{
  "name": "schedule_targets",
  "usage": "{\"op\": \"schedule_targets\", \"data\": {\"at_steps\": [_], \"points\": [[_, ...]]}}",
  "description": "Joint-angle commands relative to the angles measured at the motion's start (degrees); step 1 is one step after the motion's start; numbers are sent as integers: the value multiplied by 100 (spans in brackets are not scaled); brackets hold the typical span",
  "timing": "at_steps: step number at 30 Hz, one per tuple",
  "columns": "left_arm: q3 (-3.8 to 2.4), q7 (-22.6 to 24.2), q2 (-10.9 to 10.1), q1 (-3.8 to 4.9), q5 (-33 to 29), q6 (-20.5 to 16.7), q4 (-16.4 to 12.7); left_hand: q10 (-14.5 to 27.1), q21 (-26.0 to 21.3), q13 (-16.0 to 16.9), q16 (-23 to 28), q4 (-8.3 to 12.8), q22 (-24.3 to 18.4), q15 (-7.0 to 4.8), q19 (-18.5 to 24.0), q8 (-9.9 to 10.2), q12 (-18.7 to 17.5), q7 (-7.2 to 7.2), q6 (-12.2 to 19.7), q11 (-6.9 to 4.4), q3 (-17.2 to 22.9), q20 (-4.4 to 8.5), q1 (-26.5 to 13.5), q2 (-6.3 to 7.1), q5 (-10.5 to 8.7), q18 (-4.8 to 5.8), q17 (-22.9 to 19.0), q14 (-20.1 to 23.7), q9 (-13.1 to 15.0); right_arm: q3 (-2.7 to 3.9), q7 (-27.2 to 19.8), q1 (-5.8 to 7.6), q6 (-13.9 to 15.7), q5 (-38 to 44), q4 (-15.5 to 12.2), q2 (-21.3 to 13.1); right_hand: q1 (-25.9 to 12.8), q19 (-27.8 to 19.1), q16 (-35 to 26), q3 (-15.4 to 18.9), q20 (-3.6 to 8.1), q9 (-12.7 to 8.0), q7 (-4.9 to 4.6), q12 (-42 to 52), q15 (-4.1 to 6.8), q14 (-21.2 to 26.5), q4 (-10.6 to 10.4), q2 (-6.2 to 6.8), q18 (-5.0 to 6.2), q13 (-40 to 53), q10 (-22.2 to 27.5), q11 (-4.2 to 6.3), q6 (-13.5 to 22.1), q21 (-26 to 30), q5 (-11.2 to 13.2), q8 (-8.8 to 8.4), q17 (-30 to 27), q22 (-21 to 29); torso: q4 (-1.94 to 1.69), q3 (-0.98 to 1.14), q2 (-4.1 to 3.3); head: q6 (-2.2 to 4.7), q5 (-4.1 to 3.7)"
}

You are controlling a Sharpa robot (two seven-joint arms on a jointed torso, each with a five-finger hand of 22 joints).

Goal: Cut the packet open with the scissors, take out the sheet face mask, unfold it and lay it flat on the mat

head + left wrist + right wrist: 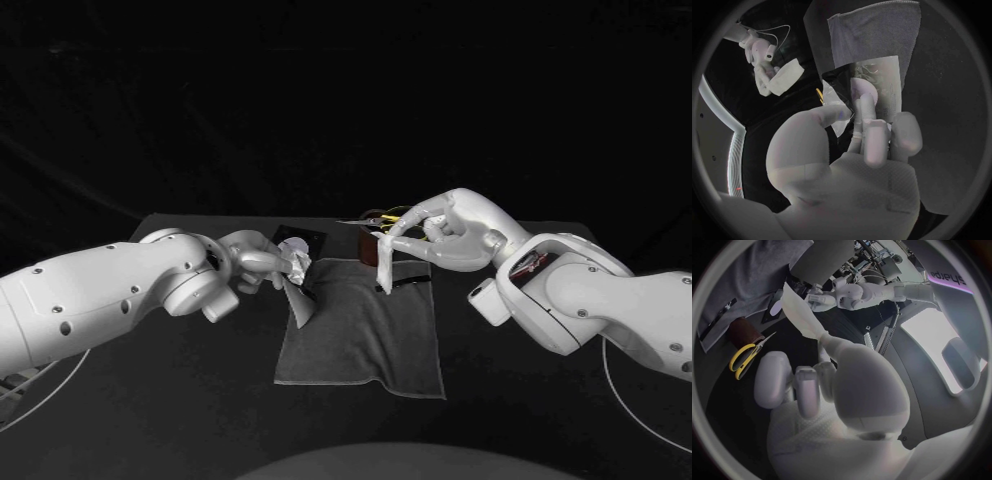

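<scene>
Because the black table (159, 400) carries everything, start there: the grey mat (361, 350) lies in the middle of it, flat, with its far end between the two hands. Over that end's left edge, the left hand (264, 264) has its fingers closed round the upper part of the silvery packet (879, 82), which hangs down from the grip. The right hand (450, 238) hovers over the mat's far right corner, and its fingers pinch the top of the sheet face mask (385, 265). The mask hangs down from that pinch as a narrow white folded strip, clear of the packet, so the cutting and the taking-out look done and the unfolding is what remains. Behind the mat lie the yellow-handled scissors (744, 354), across the top of a small brown object (745, 331) that I cannot identify. The mask should handle as a very light, limp and probably damp sheet. It is likely to cling to itself, slip on smooth fingers and tear if pulled hard, so I would pinch it by an outer edge or corner in each hand and ease the layers apart. The packet looks like thin crinkly foil with little stiffness, and the left hand would have to put it down first.
</scene>
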State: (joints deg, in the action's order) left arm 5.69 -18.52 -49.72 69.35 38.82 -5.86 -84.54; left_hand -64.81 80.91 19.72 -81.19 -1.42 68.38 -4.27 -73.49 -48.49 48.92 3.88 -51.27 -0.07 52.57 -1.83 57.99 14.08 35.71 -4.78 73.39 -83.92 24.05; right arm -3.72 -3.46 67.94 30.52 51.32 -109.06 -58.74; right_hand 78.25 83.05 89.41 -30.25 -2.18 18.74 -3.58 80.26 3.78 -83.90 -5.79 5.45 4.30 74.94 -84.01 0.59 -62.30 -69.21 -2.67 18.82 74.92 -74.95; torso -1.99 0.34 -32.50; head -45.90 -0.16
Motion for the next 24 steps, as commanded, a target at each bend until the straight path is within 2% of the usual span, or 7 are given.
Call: {"op": "schedule_targets", "data": {"at_steps": [1,6,9,14,16,22,24], "points": [[-20,-179,-174,133,-884,317,-55,-8,-29,-8,26,692,-5,9,40,-15,-13,2,20,-30,667,11,10,-73,1,-71,3,-140,324,-31,-133,5,-217,-150,61,9,11,-11,19,-21,22,332,3,-30,38,-596,14,-48,-12,864,-203,18,11,14,-12,200,1452,-482,-4,7,30,17,24],[-25,-324,-501,378,-1292,254,-75,-22,-31,-19,-6,679,5,10,27,-12,-15,-2,11,-33,650,7,1,-82,-2,-67,63,-159,325,-96,-130,-3,-267,-104,167,71,11,-11,19,-21,22,332,3,-30,38,-596,14,-48,-12,864,-203,18,11,14,-12,200,1452,-482,-23,32,54,28,88],[-25,-392,-650,483,-1465,183,-47,-30,-35,-24,-22,675,0,9,28,-11,-16,-4,5,-35,644,6,-3,-83,-2,-67,91,-167,325,-121,-131,-16,-283,-75,226,114,11,-11,19,-21,22,332,3,-30,38,-596,14,-48,-12,864,-203,18,11,14,-12,200,1452,-482,-35,47,73,25,119],[-26,-482,-837,584,-1688,39,12,-50,-38,-35,-50,670,4,5,20,-10,-18,-12,-10,-41,639,4,-8,-89,1,-66,142,-184,325,-149,-136,-33,-304,-12,304,165,6,-15,15,-25,22,334,1,-36,37,-595,20,-49,-10,860,-199,17,18,24,-12,203,1447,-478,-41,46,87,25,152],[-26,-513,-944,620,-1734,63,-44,-51,-40,-36,-50,670,1,5,22,-10,-18,-13,-11,-41,639,4,-9,-89,1,-66,142,-184,325,-158,-137,-36,-313,9,326,178,6,-15,15,-25,22,334,1,-36,37,-595,20,-49,-10,860,-199,17,18,24,-12,203,1447,-478,-28,37,78,33,168],[-23,-659,-1239,848,-1719,110,-158,-60,-46,-44,-47,676,-8,2,25,-8,-22,-17,-18,-45,636,5,-12,-83,4,-68,137,-183,325,-182,-129,-40,-324,33,397,219,3,-16,14,-27,21,336,1,-36,37,-594,23,-48,-10,861,-199,16,22,26,-12,206,1445,-478,-38,40,89,31,185],[-14,-727,-1347,937,-1675,82,-161,-67,-43,-49,-54,676,3,0,13,-7,-24,-19,-24,-47,632,5,-16,-78,4,-65,149,-188,325,-189,-127,-40,-325,37,427,243,3,-16,14,-27,21,336,1,-36,37,-594,23,-48,-10,861,-199,16,22,26,-12,206,1445,-478,-34,50,85,34,192]]}}
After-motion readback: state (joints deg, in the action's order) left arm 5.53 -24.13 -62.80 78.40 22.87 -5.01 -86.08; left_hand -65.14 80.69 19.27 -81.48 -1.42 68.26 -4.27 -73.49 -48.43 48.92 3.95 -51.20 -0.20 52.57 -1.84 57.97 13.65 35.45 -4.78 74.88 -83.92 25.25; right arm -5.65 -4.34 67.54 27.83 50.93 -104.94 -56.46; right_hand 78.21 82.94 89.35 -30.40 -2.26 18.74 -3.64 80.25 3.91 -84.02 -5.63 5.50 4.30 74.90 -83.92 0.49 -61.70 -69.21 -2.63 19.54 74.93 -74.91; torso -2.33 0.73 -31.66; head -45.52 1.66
